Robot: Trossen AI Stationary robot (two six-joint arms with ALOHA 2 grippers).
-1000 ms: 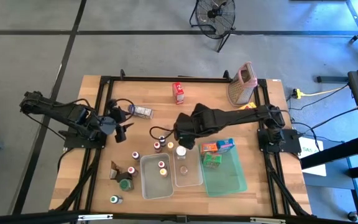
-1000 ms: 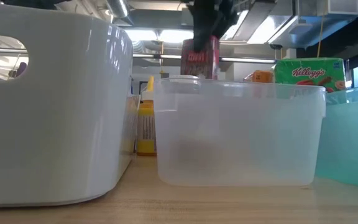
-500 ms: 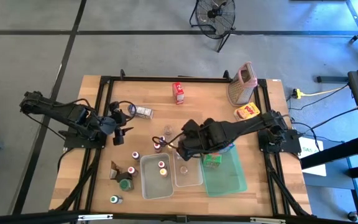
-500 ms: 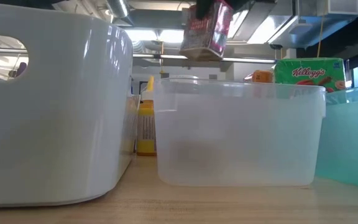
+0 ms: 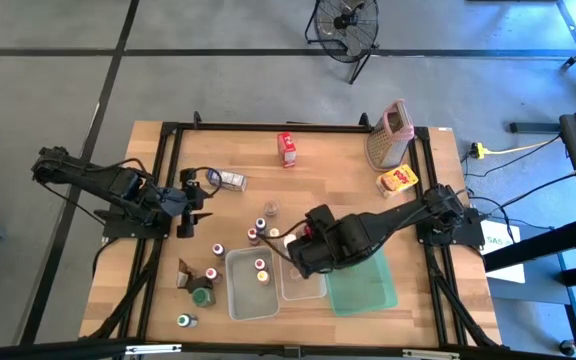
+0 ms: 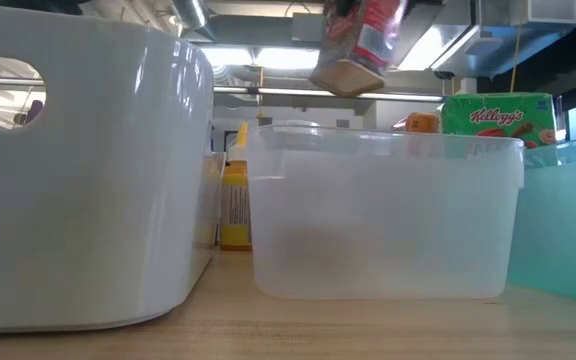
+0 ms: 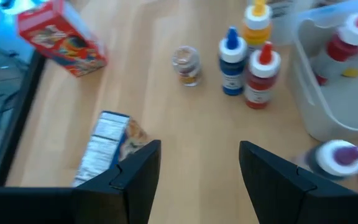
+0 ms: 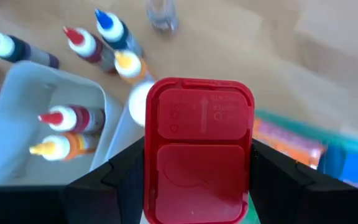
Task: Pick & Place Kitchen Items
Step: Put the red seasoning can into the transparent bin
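My right gripper [image 5: 305,250] hangs over the small clear tub [image 5: 301,281], shut on a spice jar with a red flip lid [image 8: 197,149]. In the low view the jar [image 6: 360,45] hangs tilted above the tub's rim [image 6: 388,140]. My left gripper [image 7: 197,180] stands open above the table's left part [image 5: 190,196], touching nothing. A small blue-and-white carton [image 7: 107,146] lies just beyond its fingertips. Sauce bottles [image 7: 246,59] and a tiny glass jar [image 7: 186,64] stand farther off. My right gripper pinches the jar between its two fingers, one on each side of the body just under the red lid [image 8: 166,118]. The fingers [image 8: 114,180] come steeply from above and lie along the jar. It is lifted clear, bottom [image 6: 346,80] lowest, tilted.
A bigger white tub [image 5: 251,285] holds bottles [image 8: 64,127]. The green tray [image 5: 363,285] holds cartons, one a green Kellogg's carton [image 6: 498,115]. A red carton [image 5: 286,148], a yellow carton [image 5: 398,180] and the metal grater [image 5: 388,135] stand at the far side.
My right gripper has carried the jar toward the table's near edge, from beside the bottles to over the small tub, rolling its wrist; the jar, upright before, now hangs tilted. My left gripper has rolled its wrist in place and stays open.
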